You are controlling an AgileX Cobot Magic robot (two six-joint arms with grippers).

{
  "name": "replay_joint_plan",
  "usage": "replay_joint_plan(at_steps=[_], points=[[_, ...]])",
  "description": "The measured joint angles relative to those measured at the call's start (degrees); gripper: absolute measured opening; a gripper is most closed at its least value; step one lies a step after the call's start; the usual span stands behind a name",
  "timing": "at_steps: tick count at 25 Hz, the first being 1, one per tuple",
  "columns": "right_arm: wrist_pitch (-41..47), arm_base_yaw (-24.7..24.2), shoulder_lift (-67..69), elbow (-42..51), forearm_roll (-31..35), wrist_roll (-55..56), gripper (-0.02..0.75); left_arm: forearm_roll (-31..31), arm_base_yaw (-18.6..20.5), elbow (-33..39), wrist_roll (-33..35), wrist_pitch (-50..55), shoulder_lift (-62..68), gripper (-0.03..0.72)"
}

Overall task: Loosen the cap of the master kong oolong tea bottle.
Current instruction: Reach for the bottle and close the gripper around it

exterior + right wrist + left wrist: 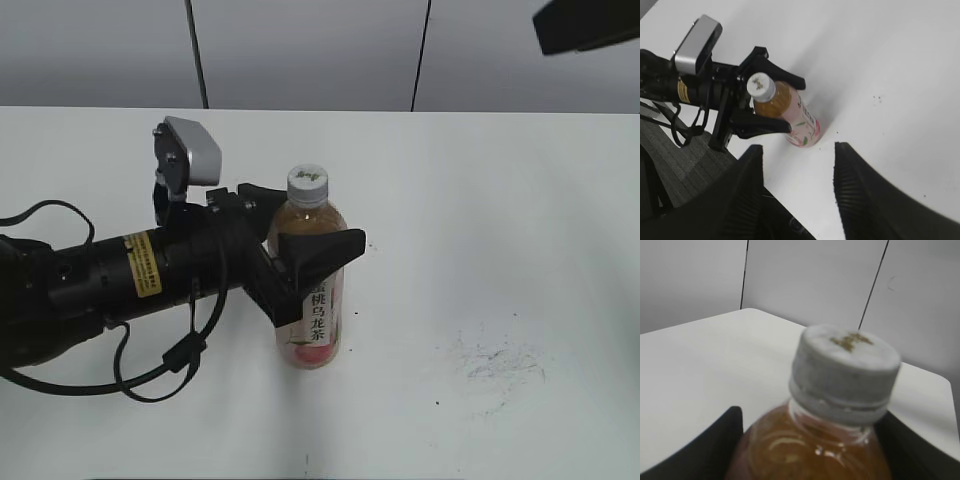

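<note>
The tea bottle (310,285) stands upright a little left of the middle of the exterior view, on the white table (500,200). Its pink-and-white label faces the camera and the amber tea reaches up to the shoulder. The cap (308,181) sits on the neck, and in the left wrist view the cap (845,372) fills the middle of the frame, level on its ring, with a faint dark mark on top. Nothing shows whether it has been turned at all.

The left gripper (300,245) comes in from the lower left of the exterior view and has its two black fingers on either side of the bottle's upper body, just under the shoulder. From the right wrist view the fingers appear to press against the bottle, one in front and one behind, so I judge it clamped on the bottle to steady it, though actual contact is hard to confirm.

The right gripper (797,190) shows at the bottom of its own view with its fingers about half open and nothing between them. It hangs high above the bottle and well apart from it; only a dark corner of that arm shows at the upper right of the exterior view.

So the holding step looks done. What is left is the main part: bringing the free gripper down over the cap, closing on its ribbed sides and twisting it loose.
</note>
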Motion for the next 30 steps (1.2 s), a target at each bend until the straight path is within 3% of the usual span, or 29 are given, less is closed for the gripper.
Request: replay_joint_plan(at_steps=[12, 20, 30], points=[[4.9, 2.3, 13.1, -15.8, 5.2, 0.0, 0.347, 3.1, 0.0, 0.0, 2.8, -1.0, 0.0, 0.451], [6.9, 15.7, 21.6, -23.7, -12.2, 7.3, 0.347, 3.3, 0.0, 0.0, 2.9, -1.0, 0.0, 0.451], [7.1, 28.9, 27.8, -24.9, -22.8, 24.3, 0.375, 3.3, 0.0, 0.0, 3.0, -0.9, 0.0, 0.451]])
